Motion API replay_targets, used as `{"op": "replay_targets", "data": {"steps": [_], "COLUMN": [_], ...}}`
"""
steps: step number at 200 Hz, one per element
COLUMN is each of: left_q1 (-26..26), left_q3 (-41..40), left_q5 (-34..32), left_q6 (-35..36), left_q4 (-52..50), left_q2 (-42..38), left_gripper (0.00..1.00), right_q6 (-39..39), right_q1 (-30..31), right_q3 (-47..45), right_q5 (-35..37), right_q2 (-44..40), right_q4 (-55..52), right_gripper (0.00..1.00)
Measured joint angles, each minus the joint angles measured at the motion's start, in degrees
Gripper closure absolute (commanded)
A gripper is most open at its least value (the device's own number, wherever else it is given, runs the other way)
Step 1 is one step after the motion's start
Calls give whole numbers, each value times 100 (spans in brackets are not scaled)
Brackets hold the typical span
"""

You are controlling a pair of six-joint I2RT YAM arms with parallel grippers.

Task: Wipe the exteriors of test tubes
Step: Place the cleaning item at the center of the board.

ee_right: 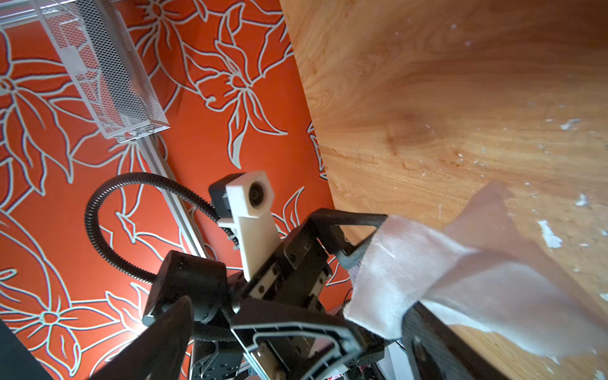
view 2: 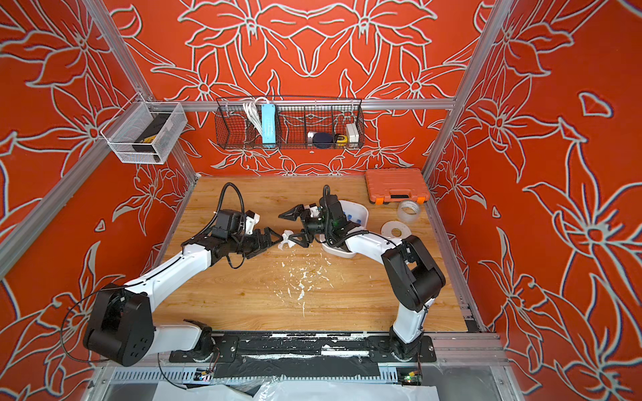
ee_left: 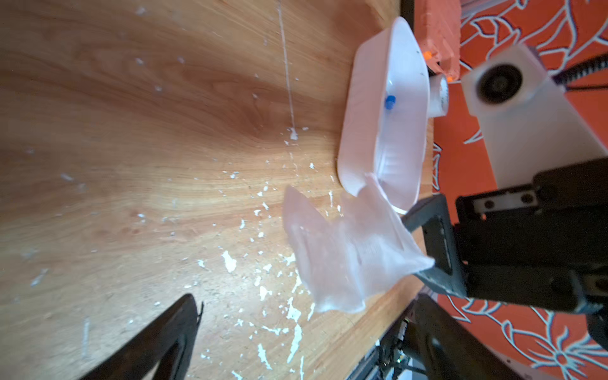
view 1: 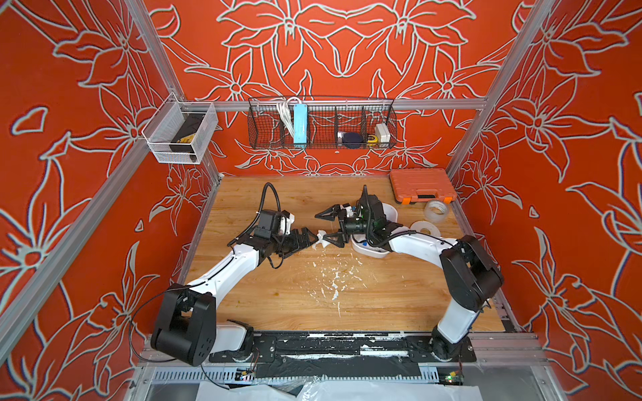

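Left wrist view: tissue (ee_left: 345, 256) dangles off one finger of the right gripper (view 1: 320, 227). Its jaws are spread, as are the left gripper's (view 1: 307, 242), which holds nothing. Inside the white tray (ee_left: 360, 115) lie the test tubes (ee_left: 390, 102). Pinch the tissue firmly before fetching a tube.

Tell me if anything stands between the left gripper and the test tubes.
Yes. The white tissue, hanging from the jaws of the right gripper, sits directly before the tray holding the test tubes, in the path of the left gripper.

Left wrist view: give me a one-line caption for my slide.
White tissue draped over a finger of the open right gripper, beside a white tray holding a blue-capped test tube.
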Motion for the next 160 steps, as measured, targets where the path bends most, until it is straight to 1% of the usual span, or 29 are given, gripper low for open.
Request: {"op": "replay_targets", "data": {"steps": [22, 34, 38, 41, 52, 82, 88, 95, 98, 124, 160], "left_q1": [-138, -186, -201, -214, -223, -221, -221, -223, -223, -221, -96], "left_q3": [17, 35, 35, 35, 55, 299, 367, 446, 481, 704, 697], "left_q5": [212, 275, 289, 291, 308, 291, 282, 264, 251, 85, -273], "left_q6": [-118, -175, -214, -216, -260, -315, -280, -258, -225, -114, -79], "left_q4": [260, 376, 413, 444, 492, 560, 549, 546, 538, 459, 216], "left_q2": [96, 177, 199, 221, 282, 538, 579, 627, 643, 708, 706], "left_gripper": [3, 8, 11, 14, 34, 84, 92, 98, 100, 100, 100], "right_q6": [125, 192, 205, 219, 260, 330, 334, 339, 341, 348, 348], "right_q1": [0, 2, 2, 2, 2, 28, 28, 28, 28, 28, -28], "right_q3": [160, 232, 243, 245, 247, 245, 245, 245, 245, 234, 59], "right_q5": [-13, -13, -13, -13, -15, -48, -55, -59, -59, -70, -160], "right_q2": [48, 85, 92, 98, 98, 98, 98, 98, 98, 98, 52], "right_q4": [136, 197, 210, 225, 234, 249, 249, 251, 251, 256, 275], "right_gripper": [3, 3, 3, 3, 3, 3, 3, 3, 3, 3, 3]}}
